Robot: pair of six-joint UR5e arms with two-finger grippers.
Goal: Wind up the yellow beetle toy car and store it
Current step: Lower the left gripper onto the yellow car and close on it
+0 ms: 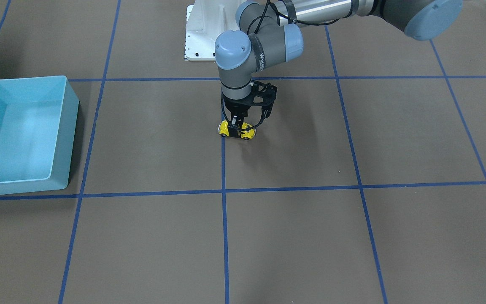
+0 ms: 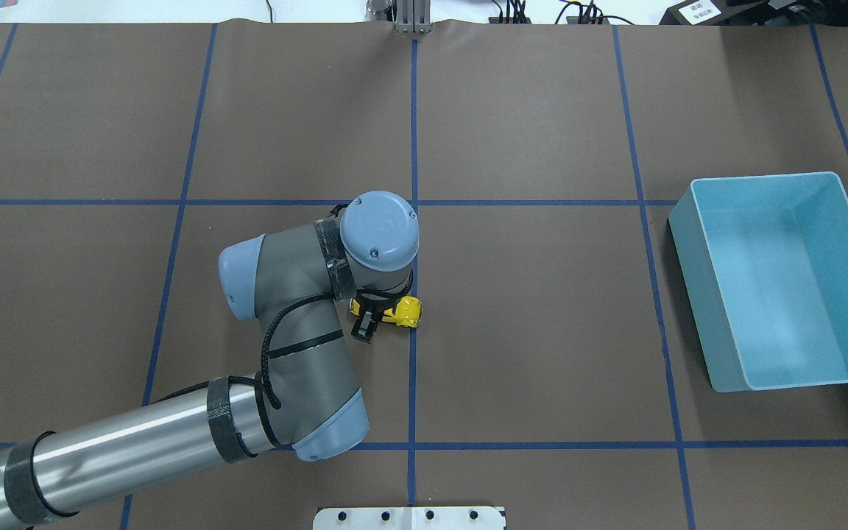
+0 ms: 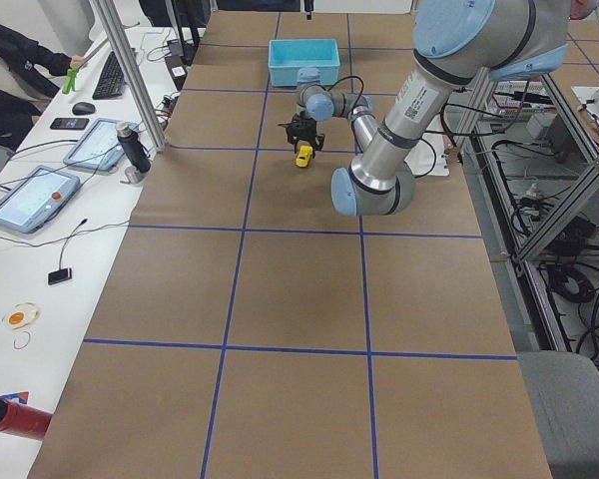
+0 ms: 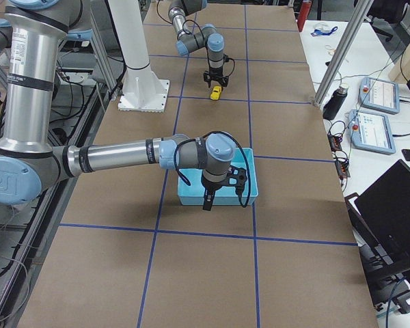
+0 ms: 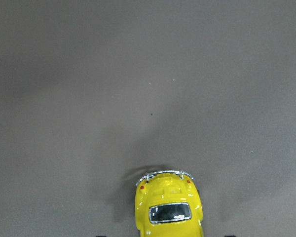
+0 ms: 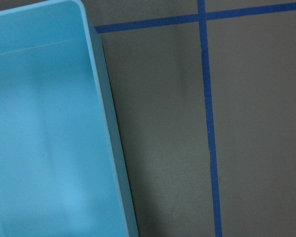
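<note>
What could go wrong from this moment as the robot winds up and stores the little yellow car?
1. The left pincer straddles the glossy yellow beetle toy car at its rounded middle, so the car may slip when dragged.
2. The open light-blue plastic bin sits far off on the robot's right. A wound car let go on the brown table could roll away.

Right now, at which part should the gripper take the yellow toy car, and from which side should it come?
Probably best: grip the yellow beetle toy car across its flanks, midway between the wheels, coming straight down from above. It stands on its wheels; the roof is rounded, the sides flatter.
</note>
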